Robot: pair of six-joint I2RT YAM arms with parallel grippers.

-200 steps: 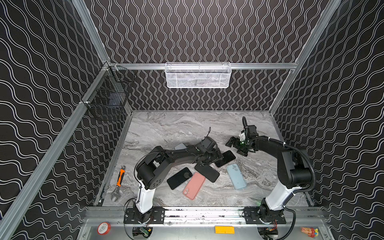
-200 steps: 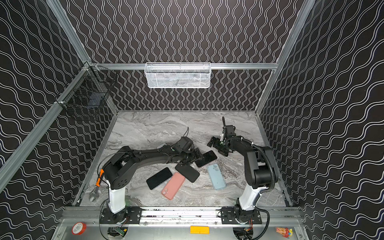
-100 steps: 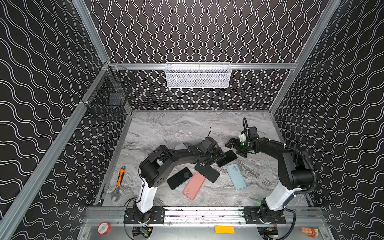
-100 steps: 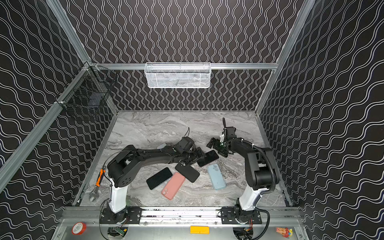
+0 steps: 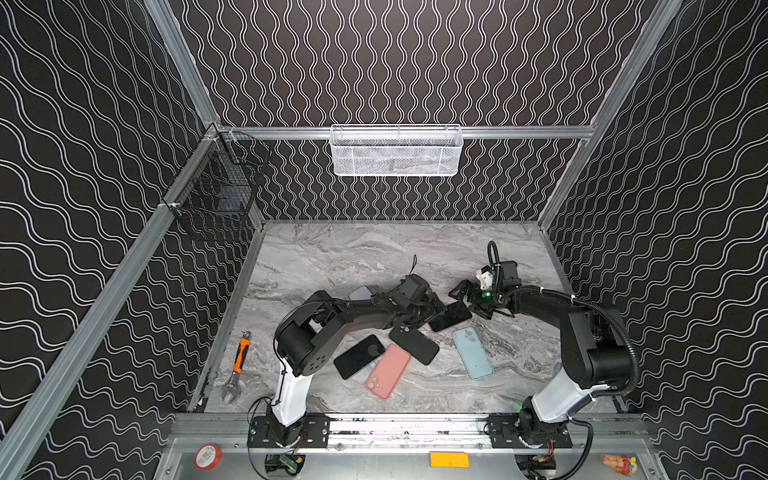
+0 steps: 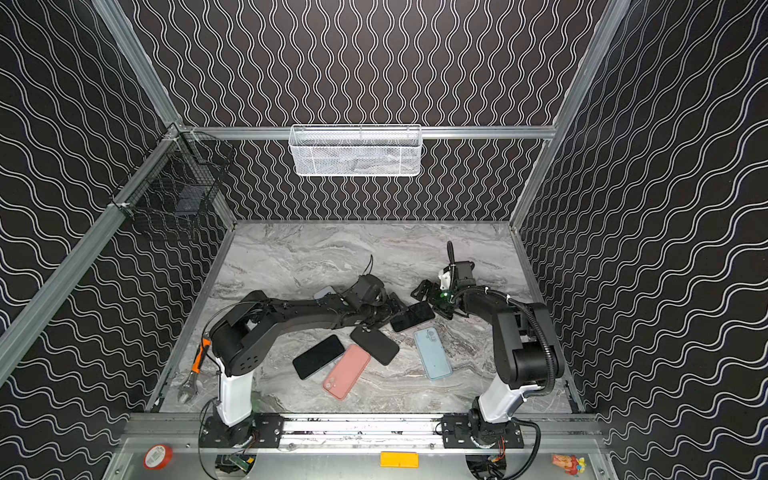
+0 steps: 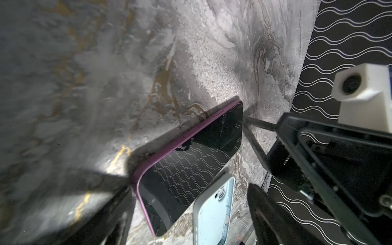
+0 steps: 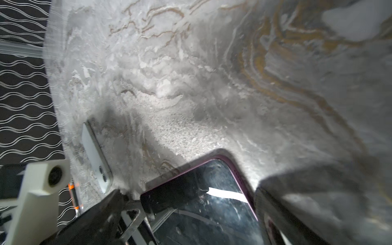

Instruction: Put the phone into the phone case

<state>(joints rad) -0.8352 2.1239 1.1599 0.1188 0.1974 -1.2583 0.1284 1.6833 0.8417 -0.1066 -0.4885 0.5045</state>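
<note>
Near the middle of the marble table [image 5: 353,257], the phone [image 5: 453,316] lies flat, screen up (a purple rim edges it), between the arms; left gripper [image 5: 433,310] and right gripper [image 5: 465,300] straddle its opposite ends, jaws spread wide, neither clamping it.

The bench [image 5: 332,257] is grey marble, the walls [image 5: 395,62] black with white wavy lines. The phone [image 7: 191,165] is black-screened, purple-rimmed; on its near side lie a pink case [image 5: 388,371] and a pale blue case [image 5: 473,353].
</note>
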